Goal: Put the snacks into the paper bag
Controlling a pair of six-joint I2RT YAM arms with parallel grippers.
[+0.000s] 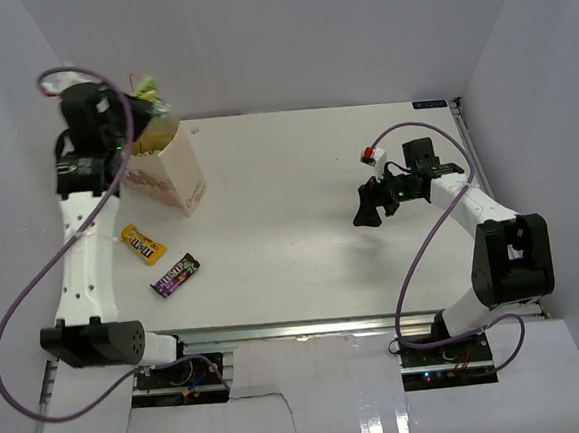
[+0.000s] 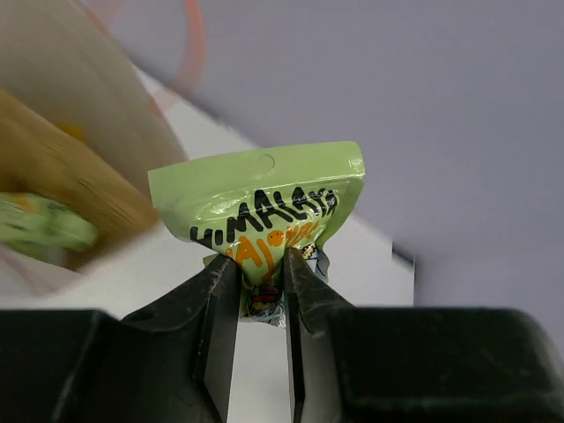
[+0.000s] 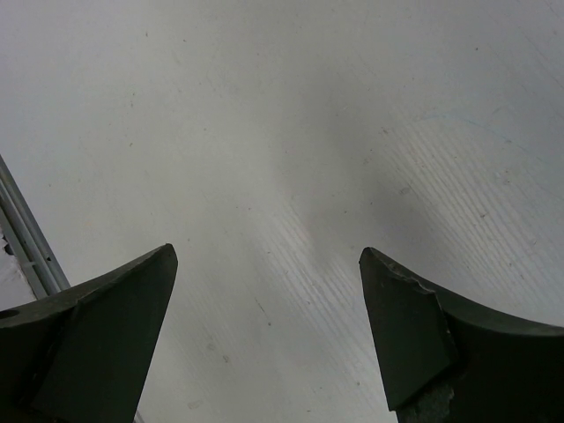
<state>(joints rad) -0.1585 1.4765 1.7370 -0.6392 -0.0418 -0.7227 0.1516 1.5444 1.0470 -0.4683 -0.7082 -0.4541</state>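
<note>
Top external / L wrist: paper bag [image 1: 171,176] stands far-left on the table [image 1: 298,196]; your left gripper [image 2: 262,264], up by its mouth, pinches the green packet [image 2: 264,207] by one edge, apparently to one side of the opening. Let go here & it may clip the rim, drop outside or tip the bag. Right gripper [image 3: 264,291] hangs w/ fingers spread; yellow packet [image 1: 142,243] & dark candy pack [image 1: 175,275] lie loose near the bag.

The left arm [image 1: 82,253] reaches to the upper left, its gripper [image 2: 262,264] pinching a green packet [image 2: 264,198]; the right gripper [image 1: 367,208], centre-right, gapes wide.
</note>
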